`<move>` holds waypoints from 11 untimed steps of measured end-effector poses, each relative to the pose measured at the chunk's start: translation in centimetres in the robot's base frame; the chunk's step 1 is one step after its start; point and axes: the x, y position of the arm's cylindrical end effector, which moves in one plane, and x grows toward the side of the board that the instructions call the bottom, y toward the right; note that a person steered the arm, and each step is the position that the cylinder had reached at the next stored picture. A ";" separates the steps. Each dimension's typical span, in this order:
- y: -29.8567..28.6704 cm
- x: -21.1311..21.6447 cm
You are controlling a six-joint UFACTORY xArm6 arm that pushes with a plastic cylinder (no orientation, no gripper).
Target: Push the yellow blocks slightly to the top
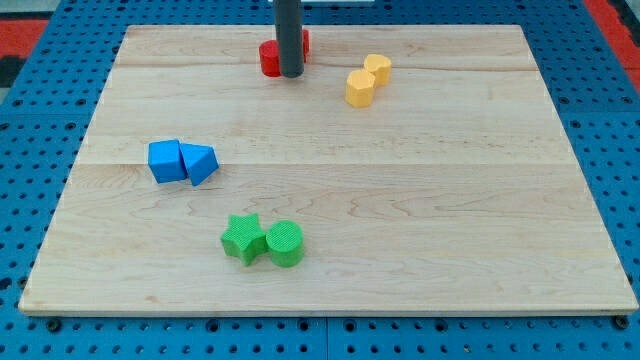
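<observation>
Starting at the view's left, two blue blocks sit touching on the wooden surface (pixel 120 250): a blue cube (pixel 165 161) and, just to its right, a blue wedge-like block (pixel 201 163). Lower and a little further right is a green pair, also touching: a green star (pixel 243 238) and a green cylinder (pixel 285 243). None of these concern me.

Near the view's top, left of centre, my rod comes down from above and my tip (pixel 290 74) rests right in front of two red blocks (pixel 270 56), hiding part of them, so I cannot make out the right-hand block's shape or whether I am touching them. I carry no gripper, only this rod, so there is nothing to open, close or hold.

To the right of my tip lie the yellow blocks, the things I am meant to move. The nearer yellow block (pixel 360 88) is lower and to the left; the farther yellow block (pixel 378 68) sits up and to the right of it, and the two appear to touch. Both look roughly like short rounded or many-sided prisms. They are close to the surface's top edge but not at it.

As I judge it, the push itself is not under way: my tip is clearly apart from the yellow pair, beside them, not below. What remains is to bring my tip round beneath them and nudge gently upward, with little room to spare.
</observation>
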 end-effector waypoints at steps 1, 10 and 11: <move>0.0 1.8; 13.7 3.7; 13.8 5.1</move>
